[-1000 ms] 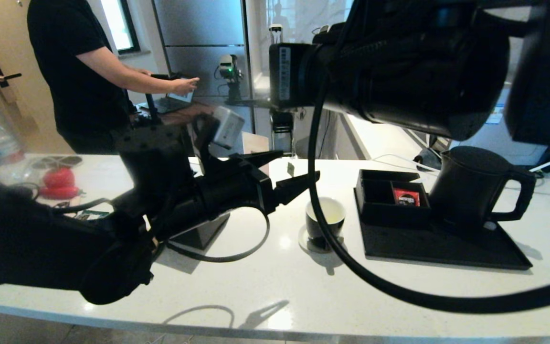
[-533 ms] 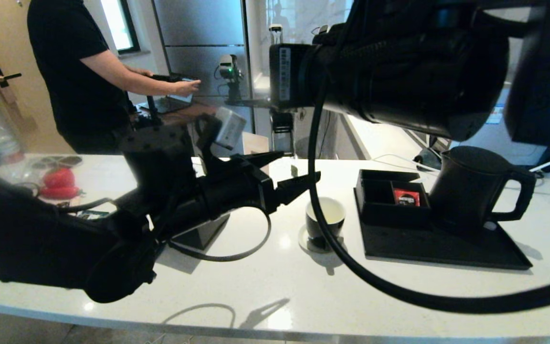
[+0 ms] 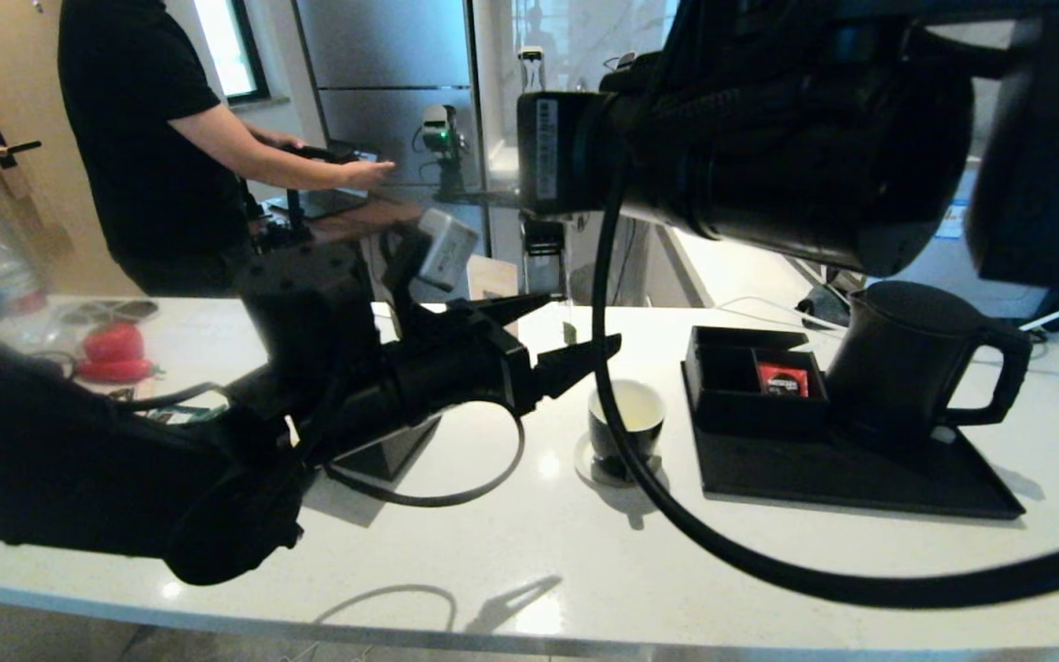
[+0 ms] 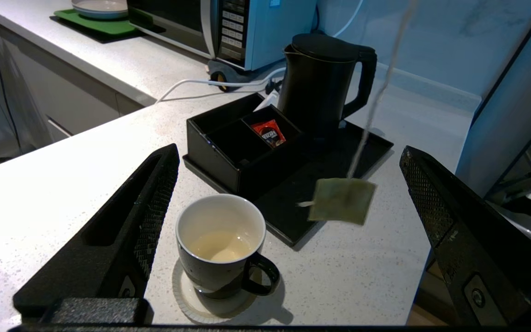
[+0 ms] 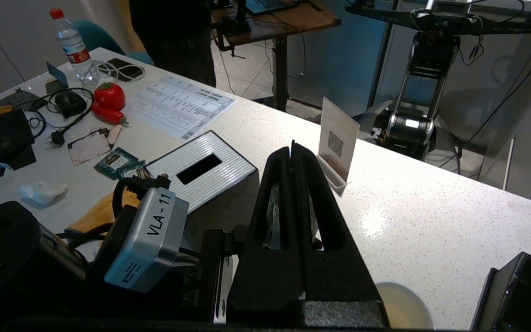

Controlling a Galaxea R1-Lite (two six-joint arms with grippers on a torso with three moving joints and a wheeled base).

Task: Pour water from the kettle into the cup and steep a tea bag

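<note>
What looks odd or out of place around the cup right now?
Only the tea bag: it dangles on its string in mid-air beside the cup, not in the water. No spills show; the kettle stands upright.

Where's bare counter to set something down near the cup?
Bare counter runs in front of the cup and the black tray to the near edge. It is crowded behind: the left tool, open, with the tea bag hanging between its fingers, and the kettle and compartment box on the tray.
</note>
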